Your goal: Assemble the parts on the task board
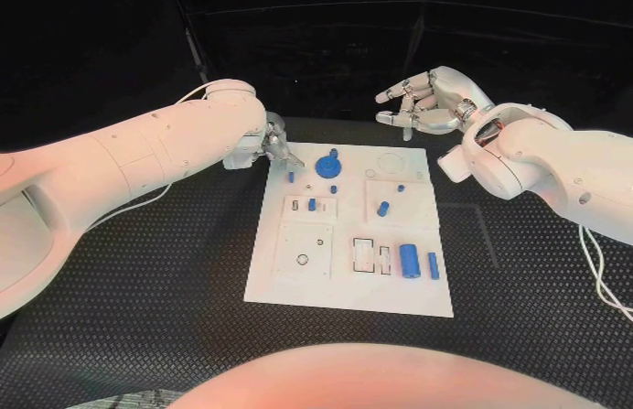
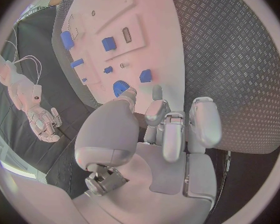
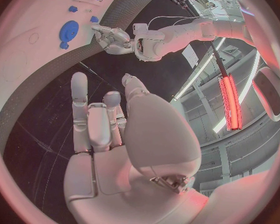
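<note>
Our left hand (image 1: 271,145) sits at the far left corner of the task board (image 1: 297,285). Its fingers are apart and it holds nothing. In the left wrist view the fingertips (image 2: 157,92) hang just over the board's edge. The round blue part (image 1: 330,166) lies on the board right by them, and a small blue peg (image 1: 292,177) is close too.

Our right hand (image 1: 429,98) is up in the air past the far edge of the board, well away from every part. Its fingers are loosely spread and it holds nothing.

More blue parts lie farther from both hands. The fat blue cylinder (image 1: 409,260) and a thin blue bar (image 1: 432,263) rest near the board's close edge.

We think the parts are small, hard and light, likely plastic. They will not bend or squash. They look smooth, so they could slip or roll if we pinch them badly. We would take the round part by its rim and the cylinder across its sides.

The head view lets us see the whole board and both hands at once. The left wrist view shows how near our fingertips are to the round part. The right wrist view shows our right hand's fingers open with nothing between them, and our left hand across the board's corner.
</note>
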